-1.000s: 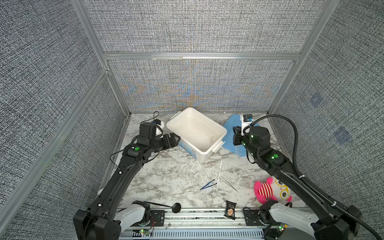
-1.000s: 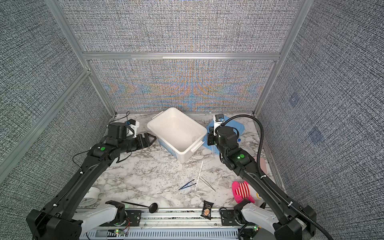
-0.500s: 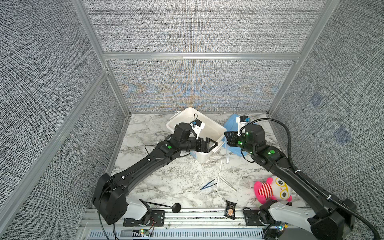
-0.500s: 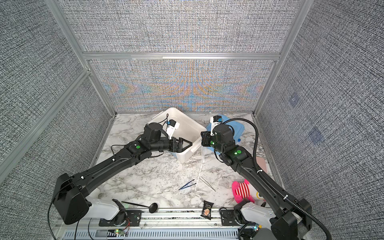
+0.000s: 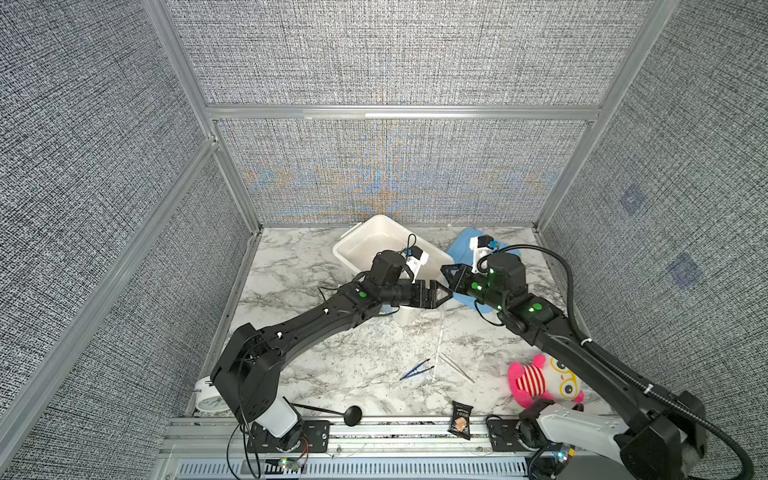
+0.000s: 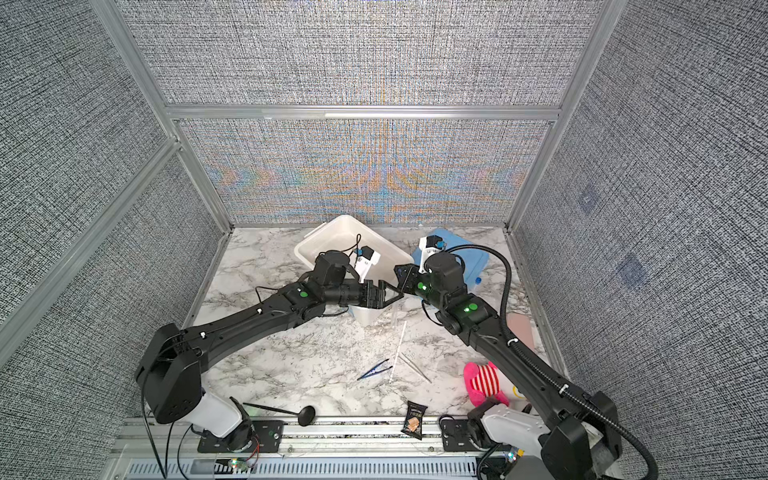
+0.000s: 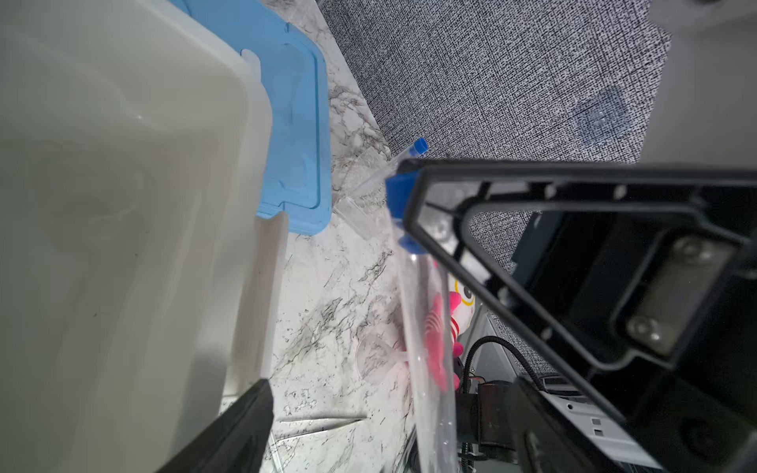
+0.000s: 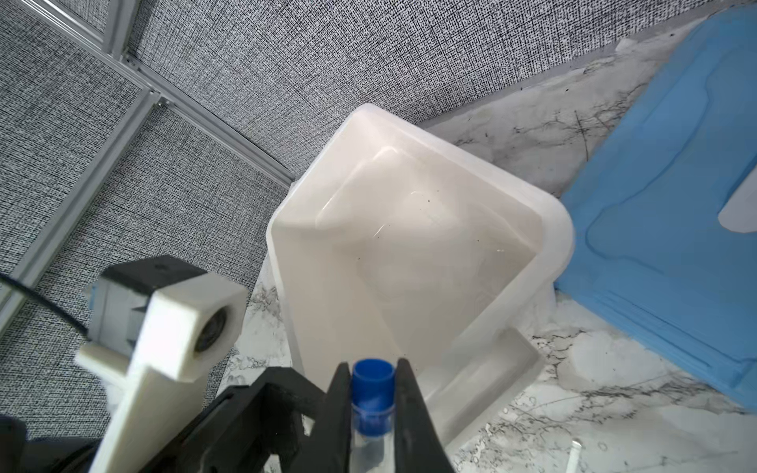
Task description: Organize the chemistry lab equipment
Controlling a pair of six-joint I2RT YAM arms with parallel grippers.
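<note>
My right gripper [image 8: 372,365] [image 5: 449,277] is shut on a clear blue-capped tube [image 8: 372,385], which hangs from it just in front of the white bin's near corner. My left gripper [image 5: 441,294] [image 7: 391,385] reaches across to it and stands open, its fingers either side of the hanging tube [image 7: 426,327] without touching it. A second blue-capped tube [image 7: 395,168] lies on the table beside the blue lid. Dark blue tweezers [image 5: 415,369], a long white stick [image 5: 436,357] and silver tweezers [image 5: 457,368] lie on the marble at front centre.
The open white bin [image 5: 353,243] stands at the back centre with its blue lid [image 5: 461,245] to the right. A pink striped plush toy [image 5: 536,380], a black snack packet [image 5: 460,419], a black ladle [image 5: 332,412] and a white clock [image 5: 210,400] lie along the front.
My left arm has swung from the left of the bin across to the middle, meeting the right gripper. The right gripper has moved left and forward with the tube.
</note>
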